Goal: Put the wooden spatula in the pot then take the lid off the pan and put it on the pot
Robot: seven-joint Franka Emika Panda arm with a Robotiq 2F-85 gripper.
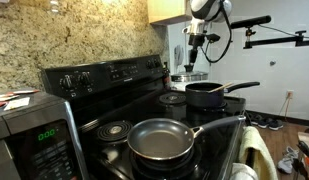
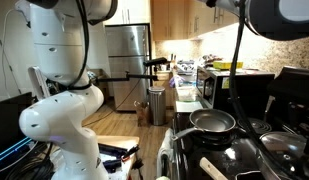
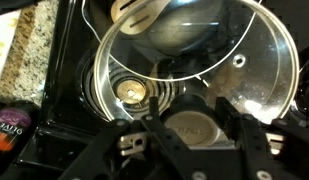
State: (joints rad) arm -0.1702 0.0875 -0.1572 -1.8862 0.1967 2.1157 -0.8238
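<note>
Two vessels on the black worktop in an exterior view: pan at the near edge, uncovered, dark inside and silvery rim in plain sight, handle out to the right; pot further back, uncovered too, handle also to the right. Well apart, bare worktop between them. Jaws high in the air above and slightly behind the pot, clear of both vessels, at the end of the arm. Glass lid just beneath them there. In the wrist view, jaws closed on the small centre knob of the lid, one finger on either side of it; glass disc across most of the view, shiny metal rim round it. Under the glass a dark round vessel; cannot tell from that view alone whether pot or pan. Spatula at the top edge of the same view, pale head at that vessel's rim, handle out of sight. Coil beside the vessel, partly under the lid's rim. Speckled stone wall behind the worktop, microwave at the near corner with green digits lit. White base of the arm and a steel fridge in an exterior view, off to one side of the worktop
</note>
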